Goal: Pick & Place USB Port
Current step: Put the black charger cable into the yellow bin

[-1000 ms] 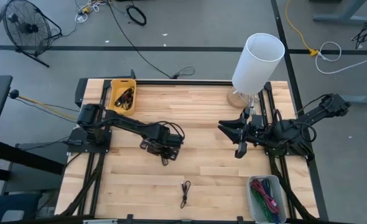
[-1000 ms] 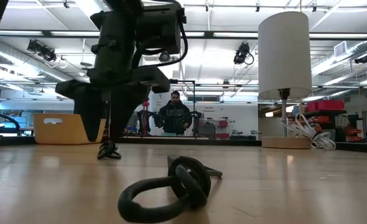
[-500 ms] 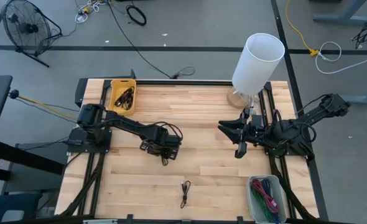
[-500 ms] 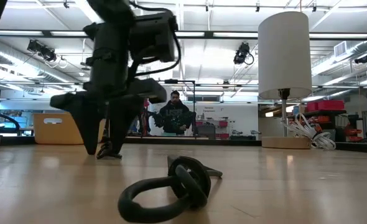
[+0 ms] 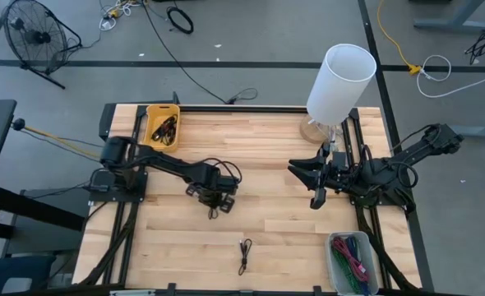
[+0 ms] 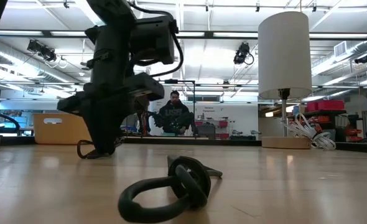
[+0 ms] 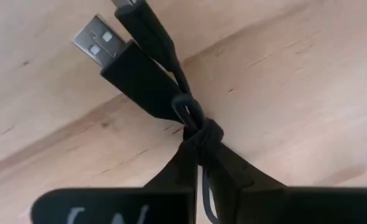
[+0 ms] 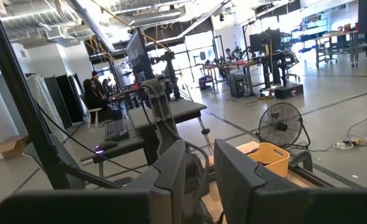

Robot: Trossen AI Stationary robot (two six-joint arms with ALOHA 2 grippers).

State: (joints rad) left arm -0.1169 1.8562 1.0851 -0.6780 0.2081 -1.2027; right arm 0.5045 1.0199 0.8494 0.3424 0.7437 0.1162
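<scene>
A black USB cable (image 7: 147, 73), tied into a small bundle, lies on the wooden table (image 5: 275, 148) left of centre. Its silver plug (image 7: 95, 38) points away from the fingers. My left gripper (image 5: 214, 202) stands over it, pointing steeply down and shut on it; the low view shows the gripper (image 6: 102, 146) at the tabletop with a cable loop (image 6: 85, 151) beside it. My right gripper (image 5: 315, 187) waits raised at the right, level, with a narrow gap between its fingers (image 8: 174, 168). A second bundled cable (image 5: 244, 255) rests on the table near the front edge. My left gripper pinches the cable bundle at its tied middle (image 7: 199, 133) between the two fingers (image 7: 171, 177). The fingers come from above, pointing steeply down. The bundle lies on the table, its plug end sticking out past the fingertips.
A yellow bin (image 5: 162, 127) with dark items sits at the far left corner. A white-shaded lamp (image 5: 341, 78) stands at the far right. A clear bin of coloured cables (image 5: 352, 261) is at the near right. A person sits beyond the table (image 6: 174, 115).
My left gripper has sunk to the tabletop over the cable bundle, rolled a little, and shut its wide-open fingers on the bundle. The cable's loop now shows beside the fingers instead of between them.
</scene>
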